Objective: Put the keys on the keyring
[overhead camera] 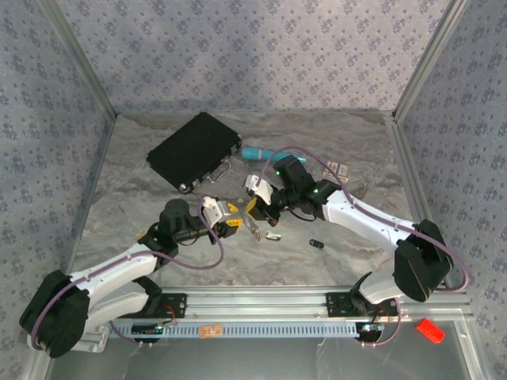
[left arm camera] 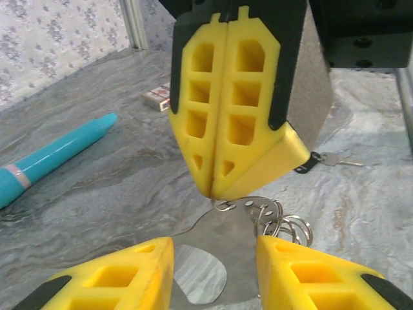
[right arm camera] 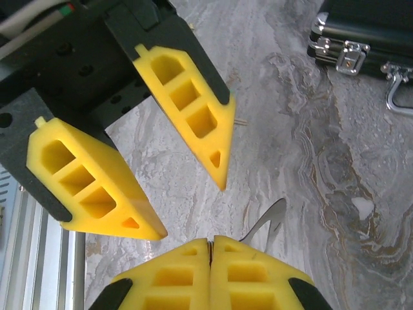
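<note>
Currently the right end effector (left arm camera: 213, 191), fingers together, pinches the keyring (left arm camera: 276, 218) by its end; the loop sits between the parted fingers of the left end effector (left arm camera: 215, 248), with a dark-headed key (left arm camera: 308, 163) lying just beyond.

Tip-to-tip, left end effector (right arm camera: 190, 212) parted, right end effector (left arm camera: 213, 192) closed.
</note>
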Controlling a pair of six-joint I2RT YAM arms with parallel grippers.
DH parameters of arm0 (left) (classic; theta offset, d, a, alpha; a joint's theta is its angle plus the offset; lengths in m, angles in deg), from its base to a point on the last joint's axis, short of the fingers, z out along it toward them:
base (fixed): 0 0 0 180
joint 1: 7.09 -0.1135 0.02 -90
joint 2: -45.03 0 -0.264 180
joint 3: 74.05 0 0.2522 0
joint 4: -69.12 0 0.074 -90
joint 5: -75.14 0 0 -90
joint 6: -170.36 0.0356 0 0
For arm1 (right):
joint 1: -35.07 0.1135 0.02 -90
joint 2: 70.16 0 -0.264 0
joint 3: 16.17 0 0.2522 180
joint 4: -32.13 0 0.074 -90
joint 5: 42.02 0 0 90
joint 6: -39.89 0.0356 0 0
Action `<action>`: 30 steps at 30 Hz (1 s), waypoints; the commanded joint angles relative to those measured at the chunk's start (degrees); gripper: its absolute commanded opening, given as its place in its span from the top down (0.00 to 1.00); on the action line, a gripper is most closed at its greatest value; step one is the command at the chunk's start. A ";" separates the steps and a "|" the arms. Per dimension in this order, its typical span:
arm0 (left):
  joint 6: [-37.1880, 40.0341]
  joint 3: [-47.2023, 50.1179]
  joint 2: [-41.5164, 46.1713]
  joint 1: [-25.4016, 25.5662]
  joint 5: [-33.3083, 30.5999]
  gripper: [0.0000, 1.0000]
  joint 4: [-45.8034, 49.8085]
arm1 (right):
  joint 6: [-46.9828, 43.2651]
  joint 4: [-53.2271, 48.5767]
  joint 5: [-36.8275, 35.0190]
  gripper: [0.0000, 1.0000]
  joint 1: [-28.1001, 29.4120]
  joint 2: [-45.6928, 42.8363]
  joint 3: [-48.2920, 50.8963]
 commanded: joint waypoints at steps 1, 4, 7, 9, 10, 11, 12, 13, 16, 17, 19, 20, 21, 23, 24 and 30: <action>-0.85 -2.57 -0.77 -0.30 5.58 0.63 -0.80 | -3.07 -0.30 3.53 1.00 -0.37 -1.61 0.24; -0.95 -2.92 -1.90 -0.17 6.82 0.64 -1.27 | -3.49 -0.04 4.66 1.00 -0.32 -1.49 0.02; -0.85 -2.84 -2.73 -0.24 6.98 0.65 -2.28 | -4.07 0.06 6.19 1.00 -0.15 -1.46 -0.02; -0.95 -2.84 -3.12 -0.23 7.63 0.67 -3.13 | -4.31 0.05 6.26 1.00 0.01 -1.14 -0.07; -0.99 -2.90 -3.24 -0.22 8.06 0.67 -3.35 | -4.50 0.05 6.04 1.00 0.12 -1.00 -0.19; -0.99 -2.94 -3.34 -0.31 8.43 0.68 -3.43 | -4.62 0.15 6.06 1.00 0.29 -0.88 -0.28; -1.02 -2.99 -3.43 -0.22 8.54 0.68 -3.46 | -4.58 0.36 6.21 1.00 0.38 -0.71 -0.28; -0.99 -3.01 -3.60 -0.30 8.62 0.69 -3.43 | -4.60 0.63 6.64 1.00 0.50 -0.47 -0.29; -0.94 -2.97 -3.87 -0.27 9.36 0.72 -3.82 | -4.60 1.25 7.40 1.00 0.91 0.24 -0.51; -1.02 -2.92 -3.96 -0.27 9.75 0.72 -4.08 | -4.83 1.02 7.32 1.00 1.07 0.71 -0.70; -1.06 -2.84 -3.90 -0.28 10.11 0.75 -4.44 | -5.04 0.63 7.39 1.00 1.19 1.21 -1.05; -1.00 -2.84 -3.87 -0.29 10.16 0.76 -4.45 | -5.01 0.64 7.36 1.00 1.30 1.45 -1.16; -0.99 -2.84 -3.87 -0.27 10.18 0.77 -4.41 | -5.02 0.62 7.47 1.00 1.26 1.51 -1.25; -0.81 -2.95 -3.87 -0.19 10.23 0.80 -4.24 | -5.01 0.72 7.58 1.00 1.37 1.69 -1.33; -0.70 -3.01 -3.87 -0.24 10.34 0.84 -4.17 | -5.03 0.63 7.58 1.00 1.37 1.69 -1.38; 0.12 -3.28 -4.17 -0.15 10.41 1.00 -3.63 | -4.33 1.03 8.01 1.00 1.65 1.90 -1.36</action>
